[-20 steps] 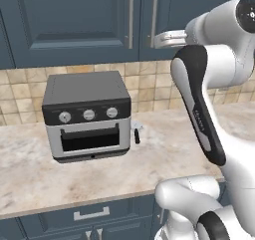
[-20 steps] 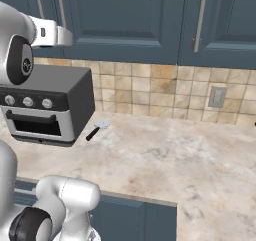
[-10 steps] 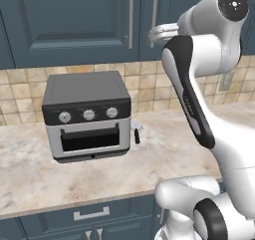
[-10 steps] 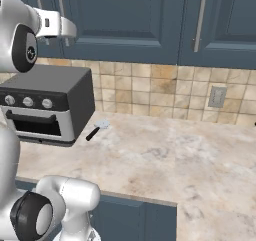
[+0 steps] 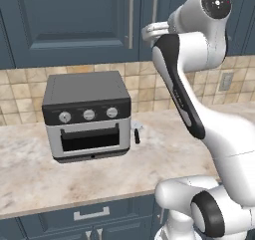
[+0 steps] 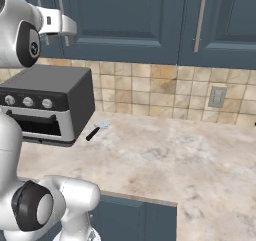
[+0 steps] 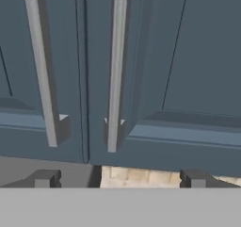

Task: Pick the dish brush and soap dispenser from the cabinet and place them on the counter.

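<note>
Pincer (image 7: 117, 179) tips stood wide apart at the bottom of my hand view, released and holding nothing, one tip low at the left and the other low at the right. Over the last second I had edged my arm, already up by the cabinet (image 5: 74, 25), slightly to the left, so that in the left base view my hand sat at the upper middle of the frame, just in front of the door handles. In my hand view the two long silver handles ran down the frame; the right door handle (image 7: 116, 68) lay between my tips, a little left of centre, with the left door handle (image 7: 42, 66) further to the left. Both doors were shut, so the dish brush and soap dispenser were hidden from me, presumably behind them. On the tabletop (image 6: 165, 150) only a small white item with a black handle (image 6: 96, 129) lay beside the oven. I judged that I was lined up to take a handle, with the opening not yet begun.
</note>
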{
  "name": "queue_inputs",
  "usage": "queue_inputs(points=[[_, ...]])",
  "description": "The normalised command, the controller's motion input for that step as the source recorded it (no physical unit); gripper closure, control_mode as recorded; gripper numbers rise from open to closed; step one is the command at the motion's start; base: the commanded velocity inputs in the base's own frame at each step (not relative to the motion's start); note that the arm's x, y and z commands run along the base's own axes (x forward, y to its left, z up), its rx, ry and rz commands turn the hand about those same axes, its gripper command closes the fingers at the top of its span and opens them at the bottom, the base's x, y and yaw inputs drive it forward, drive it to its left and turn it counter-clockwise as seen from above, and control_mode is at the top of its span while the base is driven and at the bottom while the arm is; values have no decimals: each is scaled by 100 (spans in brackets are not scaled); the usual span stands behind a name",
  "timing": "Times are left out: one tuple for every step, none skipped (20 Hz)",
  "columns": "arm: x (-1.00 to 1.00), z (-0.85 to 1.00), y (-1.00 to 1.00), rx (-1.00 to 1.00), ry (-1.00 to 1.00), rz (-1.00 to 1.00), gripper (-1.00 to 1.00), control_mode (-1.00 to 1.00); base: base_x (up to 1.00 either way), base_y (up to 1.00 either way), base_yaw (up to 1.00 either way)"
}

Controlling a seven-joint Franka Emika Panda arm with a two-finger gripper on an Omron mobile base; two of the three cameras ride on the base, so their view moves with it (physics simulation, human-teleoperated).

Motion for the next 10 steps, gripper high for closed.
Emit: queue_inputs(points=[[36, -5, 3, 0, 0, 0, -100, -100, 0, 0, 0], [38, -5, 0, 0, 0, 0, -100, -100, 0, 0, 0], [37, -3, 0, 0, 0, 0, -100, -100, 0, 0, 0], [38, -4, 0, 0, 0, 0, -100, -100, 0, 0, 0], [37, -3, 0, 0, 0, 0, -100, -100, 0, 0, 0], [39, -6, 0, 0, 0, 0, -100, -100, 0, 0, 0], [36, -2, 0, 0, 0, 0, -100, -100, 0, 0, 0], [35, -4, 0, 0, 0, 0, -100, -100, 0, 0, 0], [34, -4, 0, 0, 0, 0, -100, -100, 0, 0, 0], [31, 0, 6, 0, -2, 0, -100, -100, 0, 0, 0]])
